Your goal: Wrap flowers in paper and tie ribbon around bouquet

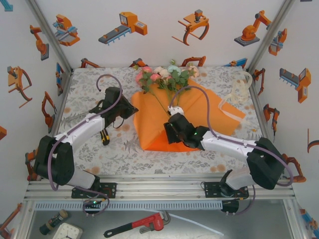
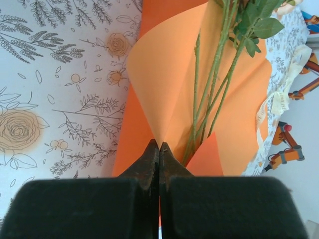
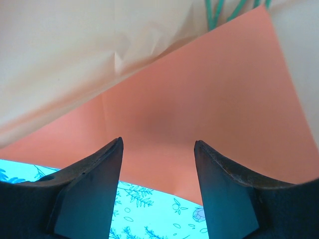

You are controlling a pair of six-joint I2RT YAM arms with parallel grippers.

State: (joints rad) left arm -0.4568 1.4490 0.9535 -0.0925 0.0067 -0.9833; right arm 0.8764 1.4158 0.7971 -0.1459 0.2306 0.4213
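Observation:
The orange paper lies mid-table, its near side folded up over the stem ends. The flowers rest on it with blooms toward the back; their green stems run down the sheet. My left gripper is shut on the paper's lifted left edge, pinching a fold at its tips. Over the sheet's near part, my right gripper is open, nothing between its fingers; orange paper lies just beyond them. The cream ribbon sits loose at the back right, and also shows past the paper's edge.
A black-and-yellow tool lies on the floral tablecloth under the left arm. Enclosure walls close off the table's left, right and back. A red pipe wrench and small items lie on the shelf below the near edge.

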